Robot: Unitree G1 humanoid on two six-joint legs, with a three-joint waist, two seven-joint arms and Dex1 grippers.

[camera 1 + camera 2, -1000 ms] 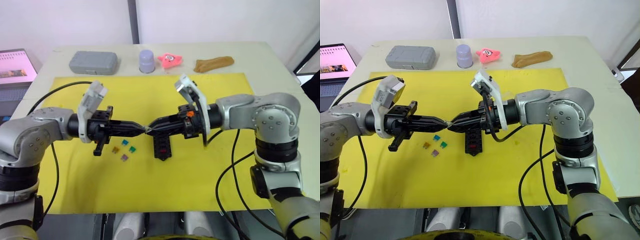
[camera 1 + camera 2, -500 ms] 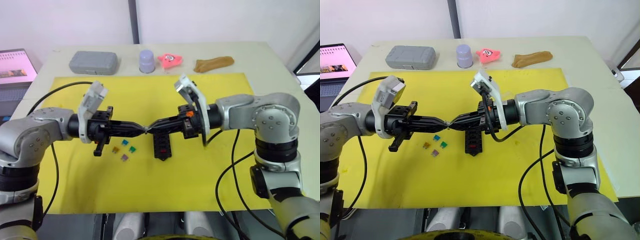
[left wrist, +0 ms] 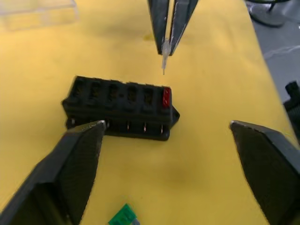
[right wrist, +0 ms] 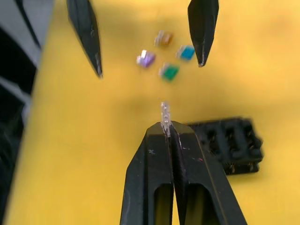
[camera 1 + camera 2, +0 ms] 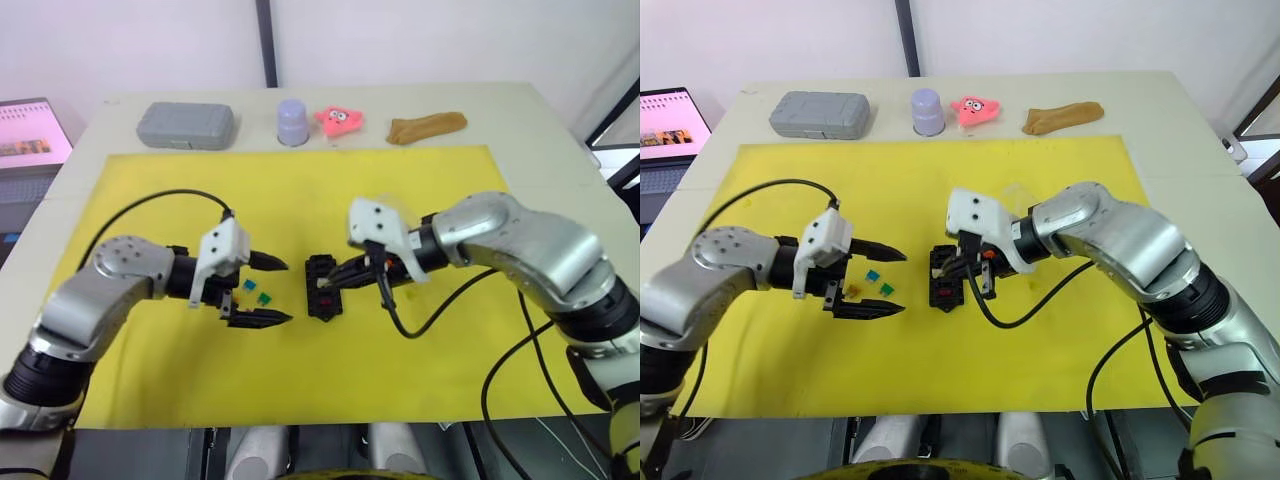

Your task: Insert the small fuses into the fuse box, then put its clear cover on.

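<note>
one fuse in, one on its way, four still waiting

from where i stand the job looks early on. the fuse box (image 3: 121, 109) lies on the yellow mat (image 5: 420, 370) in the middle of the table, and the left wrist view shows just one red fuse (image 3: 166, 97) seated in its end slot; the other slots i can see look empty. the right gripper (image 4: 166, 125) has its fingers pinched together on a pale grey fuse (image 4: 164, 112), prongs pointing out, hovering just above the box near that red one. four loose fuses lie together on the mat just beside the box, toward the left arm: teal (image 4: 187, 52), green (image 4: 169, 71), purple (image 4: 146, 58) and an orange-yellow one (image 4: 163, 38). the left gripper (image 5: 872, 282) hangs over them with its fingers spread wide and nothing between them. the clear cover (image 3: 38, 12) lies on the mat beyond the box, not yet fitted. so, as i judge it, the grey fuse, four more insertions and the lid remain

a second ago the two grippers met tip to tip above the mat, both narrowed on something tiny between them. since then they have parted: the left has let go, opened and dropped back over the loose fuses, while the right has kept the grey fuse and swung down to the box
</note>
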